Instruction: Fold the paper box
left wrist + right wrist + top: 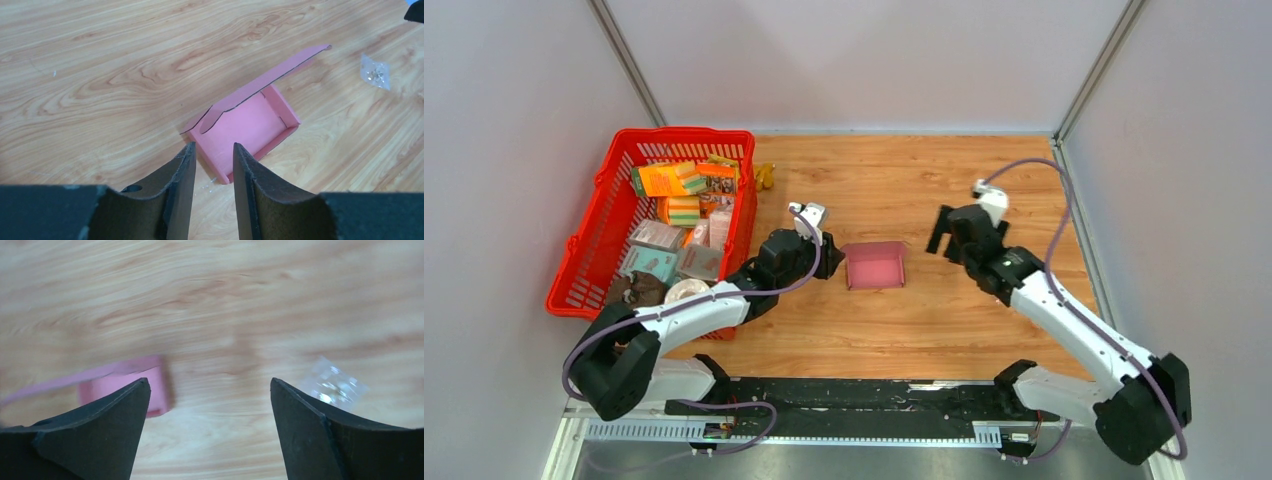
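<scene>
Fingers on the left gripper (pixel 212 146) stand a narrow gap apart with nothing clamped between them, just beside the near end of the box (pixel 245 127). Those on the right gripper (pixel 210 382) are spread wide and hold nothing.

The box lies about mid-bench, a little toward the left edge, between the two grippers. By the look of it the job is well along: the base is flat on the bench (pixel 984 180), and the low walls are up all round, so it already makes a shallow tray. What seems left is the lid (pixel 270 80), which stands raised along one long side with its curved tabs free; it has yet to be brought down over the tray and tucked in.

From the top view the box reads as a plain open pink rectangle, with the left gripper nearly at its left side, the right gripper well apart on the other, and a red basket (pixel 589 260) of packages at the bench's far-left corner. The left wrist view best shows the lid's tilt, its tabs and the inner walls. It also shows a small clear packet (pixel 375 72) on the bench beyond the box. The right wrist view is blurred; it gives just one pink end of the box at the left finger and the packet near the right one.
</scene>
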Robot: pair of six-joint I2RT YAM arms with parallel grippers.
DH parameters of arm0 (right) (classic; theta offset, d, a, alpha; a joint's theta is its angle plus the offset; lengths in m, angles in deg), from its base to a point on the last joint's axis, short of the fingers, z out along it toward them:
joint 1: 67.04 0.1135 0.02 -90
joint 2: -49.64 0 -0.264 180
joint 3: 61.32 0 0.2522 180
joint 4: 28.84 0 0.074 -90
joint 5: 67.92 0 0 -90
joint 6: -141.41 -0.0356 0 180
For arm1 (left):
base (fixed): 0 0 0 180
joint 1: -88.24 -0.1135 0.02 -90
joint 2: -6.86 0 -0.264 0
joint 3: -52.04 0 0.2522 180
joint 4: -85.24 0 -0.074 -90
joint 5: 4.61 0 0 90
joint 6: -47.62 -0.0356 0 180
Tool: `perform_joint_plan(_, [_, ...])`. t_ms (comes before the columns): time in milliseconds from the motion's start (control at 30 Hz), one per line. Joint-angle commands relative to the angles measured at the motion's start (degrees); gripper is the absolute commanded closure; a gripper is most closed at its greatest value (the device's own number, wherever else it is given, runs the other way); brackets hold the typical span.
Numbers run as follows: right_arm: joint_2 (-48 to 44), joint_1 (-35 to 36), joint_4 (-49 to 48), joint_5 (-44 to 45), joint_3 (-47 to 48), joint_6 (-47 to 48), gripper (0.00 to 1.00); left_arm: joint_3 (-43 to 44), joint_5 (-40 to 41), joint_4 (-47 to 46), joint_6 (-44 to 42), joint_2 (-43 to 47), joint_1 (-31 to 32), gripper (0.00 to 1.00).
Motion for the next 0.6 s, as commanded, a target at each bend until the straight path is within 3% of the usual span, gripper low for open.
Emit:
perform_joint_plan(0, [-6.3, -18.6, 8.4, -4.4, -6.4, -13.4, 0.07, 0.4, -0.8, -3.1, 0.4, 3.1, 0.0, 0.58])
perform_joint_plan(200, [-3.1, -36.8, 10.5, -9.7, -7.8, -16.0, 0.0, -0.8, -0.7, -2.3, -0.6, 6.3, 0.0, 0.57])
perform_joint_plan(400, [10.4, -38.6, 10.8, -14.4, -2.6, -8.5, 0.01, -1.6, -0.2, -2.9, -0.9, 7.6, 0.0, 0.52])
perform_joint_plan(467, [14.6, -38.7, 10.5, -20.4, -1.5, -6.2, 0.09, -1.8, -0.2, -3.6, -0.7, 7.9, 0.0, 0.52])
perform_joint_plan(567, [20.6, -38.5, 11.2, -20.1, 0.5, -3.8, 0.16, -2.3, -0.2, -4.2, -0.4, 8.4, 0.0, 0.47])
